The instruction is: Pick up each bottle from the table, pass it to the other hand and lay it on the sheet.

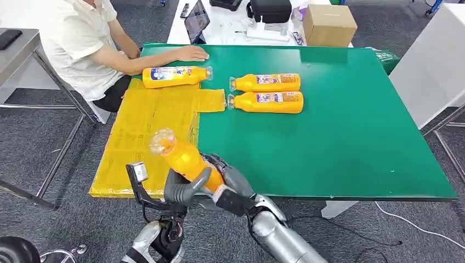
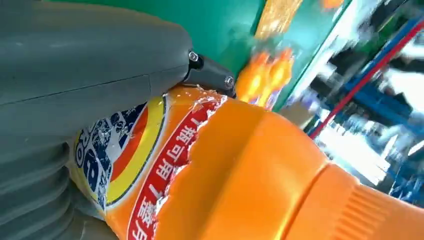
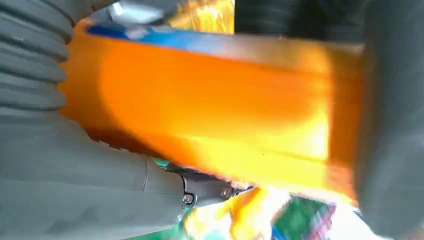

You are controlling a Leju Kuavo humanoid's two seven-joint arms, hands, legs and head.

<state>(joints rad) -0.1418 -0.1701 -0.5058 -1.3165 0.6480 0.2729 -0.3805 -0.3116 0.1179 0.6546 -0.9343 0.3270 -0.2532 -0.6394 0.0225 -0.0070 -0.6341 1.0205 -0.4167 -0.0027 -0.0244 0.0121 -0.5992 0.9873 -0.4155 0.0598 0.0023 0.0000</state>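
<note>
Both hands, left hand [image 1: 183,189] and right hand [image 1: 227,183], clamp your mid-handover bottle [image 1: 183,157]; one lying bottle [image 1: 176,76] at 12 o'clock on the sheet [image 1: 142,131], two waiting bottles [image 1: 267,92] on the bench [image 1: 351,131].

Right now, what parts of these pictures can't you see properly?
- Head view: the base of the held orange plastic bottle is hidden by the grey left hand and right hand wrapped around it.
- Right wrist view: the bottle's label is motion-blurred, unreadable.
- Left wrist view: the two orange bottles lying on the green table are blurred.
- Head view: the seated person's head is cut off by the top edge.
</note>
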